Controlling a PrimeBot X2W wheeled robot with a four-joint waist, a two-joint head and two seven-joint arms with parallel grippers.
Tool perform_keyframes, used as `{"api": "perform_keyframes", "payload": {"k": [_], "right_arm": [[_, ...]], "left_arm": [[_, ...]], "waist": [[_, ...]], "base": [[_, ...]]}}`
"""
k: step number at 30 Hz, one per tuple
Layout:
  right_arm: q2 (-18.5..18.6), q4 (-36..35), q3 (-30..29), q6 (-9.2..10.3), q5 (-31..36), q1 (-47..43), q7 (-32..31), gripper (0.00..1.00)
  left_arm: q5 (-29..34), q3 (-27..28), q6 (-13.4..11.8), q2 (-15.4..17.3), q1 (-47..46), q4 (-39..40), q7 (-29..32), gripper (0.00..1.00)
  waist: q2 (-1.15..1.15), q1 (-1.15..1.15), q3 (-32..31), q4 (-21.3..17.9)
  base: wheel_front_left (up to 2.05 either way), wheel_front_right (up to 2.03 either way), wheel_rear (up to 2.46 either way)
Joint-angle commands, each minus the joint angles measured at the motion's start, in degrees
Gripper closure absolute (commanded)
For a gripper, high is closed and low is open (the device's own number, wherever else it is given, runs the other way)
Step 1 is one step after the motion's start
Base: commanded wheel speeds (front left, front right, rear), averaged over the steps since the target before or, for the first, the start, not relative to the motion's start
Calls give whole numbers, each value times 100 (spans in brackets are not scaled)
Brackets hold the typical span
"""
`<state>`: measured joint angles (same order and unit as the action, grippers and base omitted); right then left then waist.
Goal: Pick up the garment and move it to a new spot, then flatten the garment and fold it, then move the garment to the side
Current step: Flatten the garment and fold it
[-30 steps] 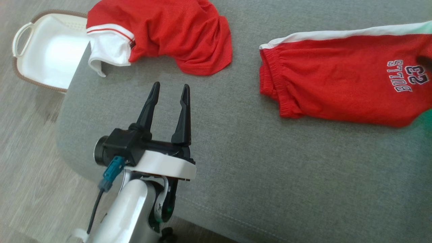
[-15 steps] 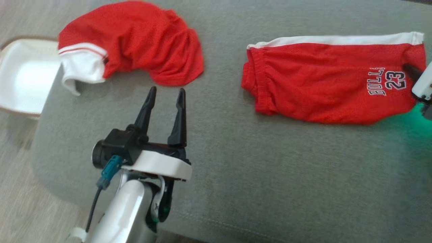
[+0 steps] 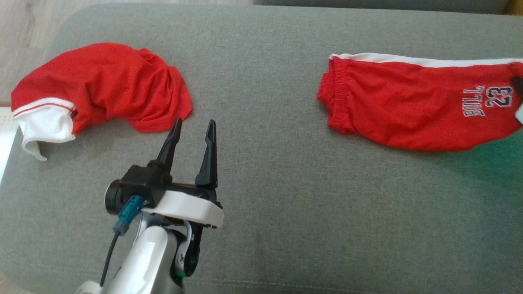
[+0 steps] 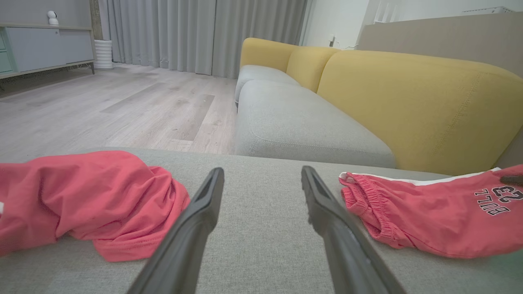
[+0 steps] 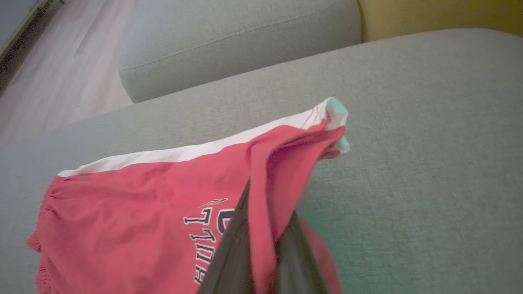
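Your right tool (image 5: 265, 228) pinches a fold of the red Bulls shorts (image 3: 408, 106) at the grey cushion's (image 3: 286, 196) right end, left tool (image 3: 192, 128) spread wide; the folding looks begun, so bring the held end over to the left and let go next.

Matt black plastic fingers (image 3: 208, 155) rise from a glossy white plastic shell (image 3: 188, 208). Beneath them, the sofa cushion (image 3: 286, 204) is coarse grey woven cloth. To their right, the shorts (image 3: 400, 110) are fine red mesh cloth, matt.
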<state>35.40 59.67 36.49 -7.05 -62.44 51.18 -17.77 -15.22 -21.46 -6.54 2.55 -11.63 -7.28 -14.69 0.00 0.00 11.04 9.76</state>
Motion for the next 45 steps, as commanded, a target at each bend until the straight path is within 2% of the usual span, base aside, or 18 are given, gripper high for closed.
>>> {"api": "perform_keyframes", "payload": {"k": [1, 5, 9, 14, 21, 30, 32, 35, 39, 42, 45], "right_arm": [[47, -254, 80, -44, -16, 68, 100, 100], [-201, -518, 264, -44, -4, 244, 135, 100], [-622, -574, 457, -44, 4, 440, 49, 100], [-1108, -251, 690, -44, 67, 630, -93, 100], [-1478, 413, 909, -44, 215, 804, -110, 100], [-1888, 359, 1058, -44, 68, 829, 250, 99], [-1977, 279, 1052, -44, 5, 825, 450, 0], [-2062, 110, 1047, -44, -127, 768, 558, 0], [-2028, -653, 983, -44, -559, 609, 829, 0], [-1806, -1256, 923, -44, -906, 471, 955, 0], [-1429, -1669, 761, -44, -1140, 375, 1307, 0]], "left_arm": [[-3, 188, 15, 33, -76, 152, -30, 0], [-70, 152, 24, 33, -88, 105, -30, 0], [-155, 99, 12, 33, -90, 91, -30, 0], [-241, 25, -25, 33, -105, 80, -30, 0], [-370, -93, -108, 33, -154, 141, -30, 0], [-409, -60, -168, 32, -170, 141, -30, 0], [-411, -57, -161, 32, -189, 112, -30, 0], [-406, -44, -159, 32, -196, 75, -30, 0], [-380, 30, -152, 32, -147, 16, -30, 0], [-354, 99, -131, 32, -77, -17, -30, 0], [-338, 141, -94, 32, -36, -40, -30, 0]], "waist": [[0, 0, -48, -46], [0, 0, -71, 7], [0, 0, -81, 177], [0, 0, -26, 482], [0, 0, 110, 846], [0, 0, 144, 668], [0, 0, 136, 603], [0, 0, 103, 534], [0, 0, -17, 369], [0, 0, -136, 225], [0, 0, -226, 123]], "base": [[0, 0, 0], [0, 0, 0], [0, 0, 0], [0, 0, 0], [0, 0, 0], [0, 0, 0], [0, 0, 0], [0, 0, 0], [0, 0, 0], [0, 0, 0], [0, 0, 0]]}}
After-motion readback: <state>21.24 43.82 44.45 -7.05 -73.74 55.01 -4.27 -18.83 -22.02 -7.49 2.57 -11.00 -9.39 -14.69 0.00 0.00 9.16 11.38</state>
